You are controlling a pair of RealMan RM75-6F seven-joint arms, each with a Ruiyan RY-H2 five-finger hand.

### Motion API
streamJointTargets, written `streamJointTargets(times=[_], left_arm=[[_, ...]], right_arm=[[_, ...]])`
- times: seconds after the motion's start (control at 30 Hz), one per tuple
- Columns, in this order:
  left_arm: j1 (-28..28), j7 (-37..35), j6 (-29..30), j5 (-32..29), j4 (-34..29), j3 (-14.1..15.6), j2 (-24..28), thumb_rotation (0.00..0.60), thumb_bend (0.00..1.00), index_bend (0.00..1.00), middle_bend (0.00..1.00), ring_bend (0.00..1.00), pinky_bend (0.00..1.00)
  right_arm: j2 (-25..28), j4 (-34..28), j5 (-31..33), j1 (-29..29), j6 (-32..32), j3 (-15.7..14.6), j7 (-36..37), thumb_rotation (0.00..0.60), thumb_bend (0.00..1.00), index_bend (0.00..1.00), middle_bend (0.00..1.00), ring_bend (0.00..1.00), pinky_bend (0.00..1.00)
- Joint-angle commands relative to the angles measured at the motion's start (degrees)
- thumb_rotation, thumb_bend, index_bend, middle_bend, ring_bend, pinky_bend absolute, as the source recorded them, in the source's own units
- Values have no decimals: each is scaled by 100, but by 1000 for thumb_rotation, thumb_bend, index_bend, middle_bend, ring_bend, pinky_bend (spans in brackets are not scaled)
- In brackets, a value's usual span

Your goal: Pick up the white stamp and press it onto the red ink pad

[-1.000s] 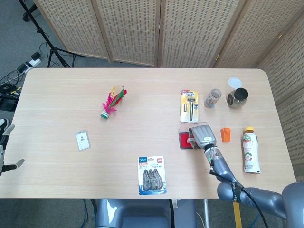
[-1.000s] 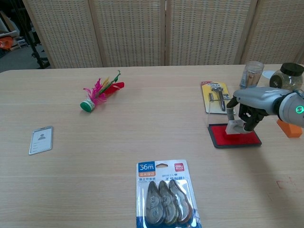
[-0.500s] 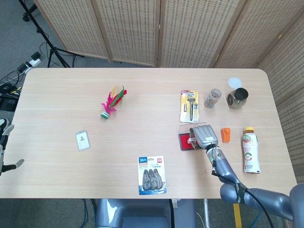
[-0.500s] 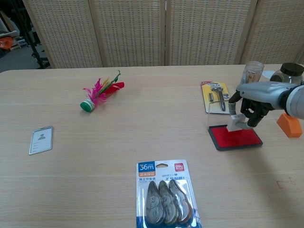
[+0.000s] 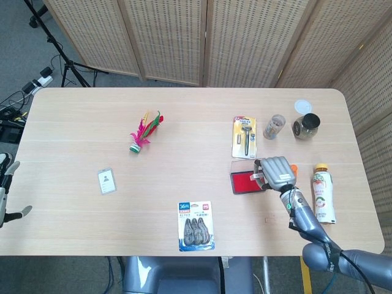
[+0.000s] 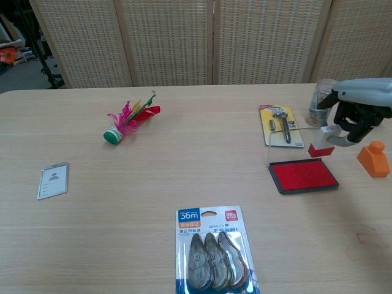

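The white stamp (image 6: 324, 139) is held in the right hand (image 6: 358, 113), lifted clear above the far right edge of the red ink pad (image 6: 304, 175); its underside shows red in the chest view. In the head view the stamp (image 5: 258, 178) is mostly hidden under the right hand (image 5: 277, 172), over the pad (image 5: 243, 182). The left hand (image 5: 5, 184) is seen only at the frame edge beside the tabletop (image 5: 184, 184), nothing appears to be held, and it is open.

Handling, judged: the stamp is taken to be small, light and rigid plastic, unlikely to deform; smooth sides may slip in a fingertip pinch, so the upper white body is best gripped and the inked face avoided. The pad is judged thin and light, liable to slide when pressed off-centre; its clear lid (image 6: 283, 136) stands open at the back.

Legible writing: the blister pack (image 6: 212, 250) at the near edge is marked "36m" on a blue header with a red logo patch, not readable. The razor card (image 6: 280, 124) has a yellow header, text too small. The badge (image 6: 52, 180) shows a figure icon only. The bottle (image 5: 323, 192) label is unreadable.
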Motion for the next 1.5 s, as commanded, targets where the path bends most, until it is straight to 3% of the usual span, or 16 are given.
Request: streamJointTargets(times=[0.03,0.33,0.67,0.93,1.5], left_arm=[[7,10,11,10,1,6,-4,600,0,0,0,0,0],[10,62,23,14,0,9,-25,600,0,0,0,0,0],[-13,180,-24,-24,-12,14,-62,600,0,0,0,0,0],[-18,205,-34,-42,-20,11,-68,600,0,0,0,0,0],[-15,202,-29,-25,-31,19,-66,600,0,0,0,0,0]], right_arm=[[102,106,-378,-244,70,-275,211,600,542,594,838,906,1000],[-231,947,-1454,-749,156,-774,1046,600,543,594,838,906,1000],[-695,1828,-1898,-953,63,-814,1679,600,543,594,839,906,1000],[-739,1952,-1986,-1001,-45,-747,1807,600,543,589,839,906,1000],[-696,1917,-2149,-1115,-100,-687,1800,600,543,455,832,906,1000]])
